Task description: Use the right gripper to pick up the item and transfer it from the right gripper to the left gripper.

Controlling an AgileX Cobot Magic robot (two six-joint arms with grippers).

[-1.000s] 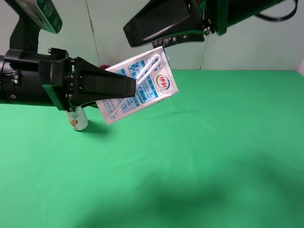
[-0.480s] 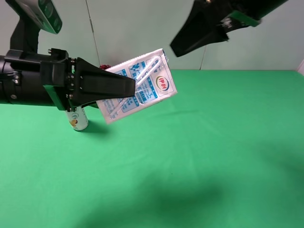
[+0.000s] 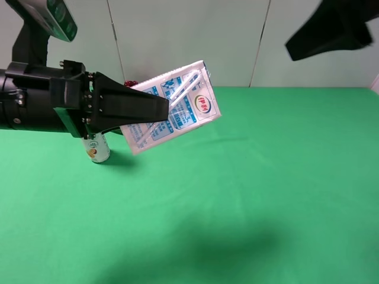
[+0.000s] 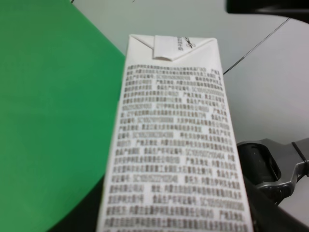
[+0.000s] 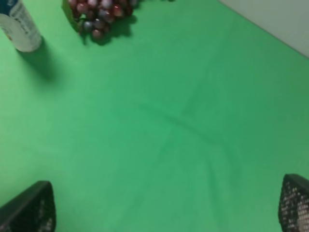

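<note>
The white drink carton with blue print [image 3: 175,106] hangs tilted in the air above the green table, held by my left gripper [image 3: 161,107], whose black wedge fingers are shut on its lower part. The left wrist view shows the carton's printed side [image 4: 176,150] close up, filling the middle. My right gripper [image 3: 331,31] is high at the top right, blurred, well apart from the carton. In the right wrist view its two fingertips [image 5: 29,210] stand wide apart with nothing between them.
A white bottle [image 3: 96,148] stands on the green cloth under the left arm; it also shows in the right wrist view [image 5: 19,26]. A red grape bunch [image 5: 99,14] lies near it at the back. A grey wall stands behind the table.
My right gripper has let go of the carton's top and pulled away up and to the right. The left gripper and the carton have stayed in place.
</note>
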